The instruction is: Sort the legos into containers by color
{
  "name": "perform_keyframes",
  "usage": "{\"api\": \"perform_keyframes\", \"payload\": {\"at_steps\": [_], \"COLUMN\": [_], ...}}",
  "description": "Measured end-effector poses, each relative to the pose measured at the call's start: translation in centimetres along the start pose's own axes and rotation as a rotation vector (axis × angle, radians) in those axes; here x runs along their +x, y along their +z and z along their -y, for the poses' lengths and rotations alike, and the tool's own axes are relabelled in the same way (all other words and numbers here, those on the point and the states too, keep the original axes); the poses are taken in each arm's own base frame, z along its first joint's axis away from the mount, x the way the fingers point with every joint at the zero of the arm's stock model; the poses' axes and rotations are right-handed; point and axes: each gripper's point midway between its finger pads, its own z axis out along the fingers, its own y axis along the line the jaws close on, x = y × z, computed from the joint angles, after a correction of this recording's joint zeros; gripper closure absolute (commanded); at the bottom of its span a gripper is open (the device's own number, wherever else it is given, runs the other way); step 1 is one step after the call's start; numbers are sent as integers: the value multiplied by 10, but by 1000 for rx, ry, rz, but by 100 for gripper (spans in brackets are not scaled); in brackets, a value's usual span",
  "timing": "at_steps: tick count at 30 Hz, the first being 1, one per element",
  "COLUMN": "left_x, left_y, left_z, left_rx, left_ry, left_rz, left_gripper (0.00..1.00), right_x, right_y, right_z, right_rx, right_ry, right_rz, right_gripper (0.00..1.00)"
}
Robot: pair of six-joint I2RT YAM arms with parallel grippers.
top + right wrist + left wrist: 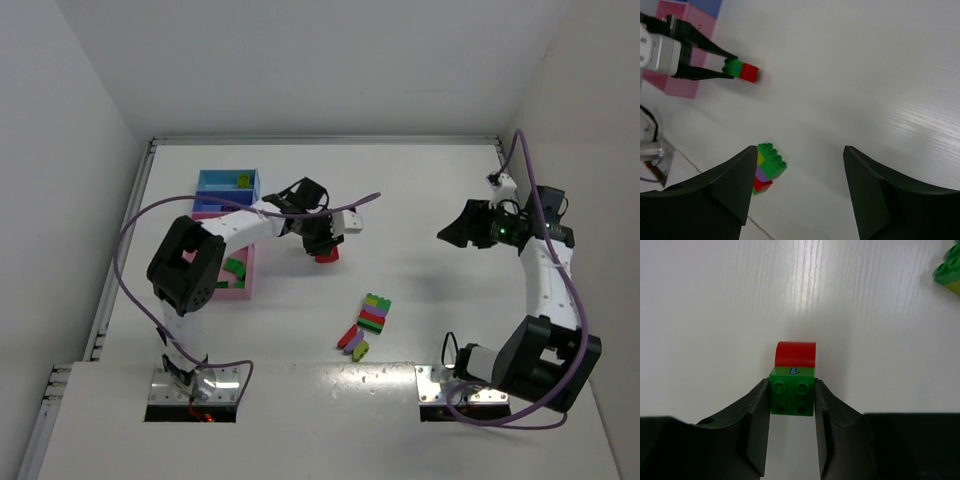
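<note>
White matte worktop [420,190], faint grain visible in the left wrist view. Plain white walls [300,60] close it in on three sides.

Row of joined shallow plastic trays [248,277], light blue, darker blue and pink, sits at the worktop's left side. There is a green brick [234,267] in the pink tray and a yellow-green brick [243,181] in the light blue one.

Left end effector [791,390], just right of the tray row, is clamped on a small green studded plastic brick [792,401] with a red rounded piece [796,354] joined to its far end. Cannot tell if the brick touches the worktop.

Multicoloured stacked lego block [375,313] lies well right of the tray row and nearer the arm bases, with loose red, purple and yellow-green bricks [352,340] just beside it.

Right end effector [799,150] hangs far right of the tray row, fingers apart, nothing between them.

Purple cables [125,250] loop along both arms.
</note>
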Motion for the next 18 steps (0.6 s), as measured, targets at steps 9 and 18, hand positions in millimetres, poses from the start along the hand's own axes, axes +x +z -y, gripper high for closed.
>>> {"api": "perform_keyframes", "payload": {"at_steps": [9,18], "left_x": [-46,-77], "left_y": [-89,-143], "left_z": [-30,-12], "left_rx": [111,375], "left_ry": [-379,-564], "left_rz": [362,565], "left_gripper": [96,96], "right_x": [18,0], "right_y": [55,106], "right_z": [-89,-161], "right_rx": [-446,-816], "right_ry": [-52,-89], "right_rz": [-171,-288], "right_gripper": [28,28]}}
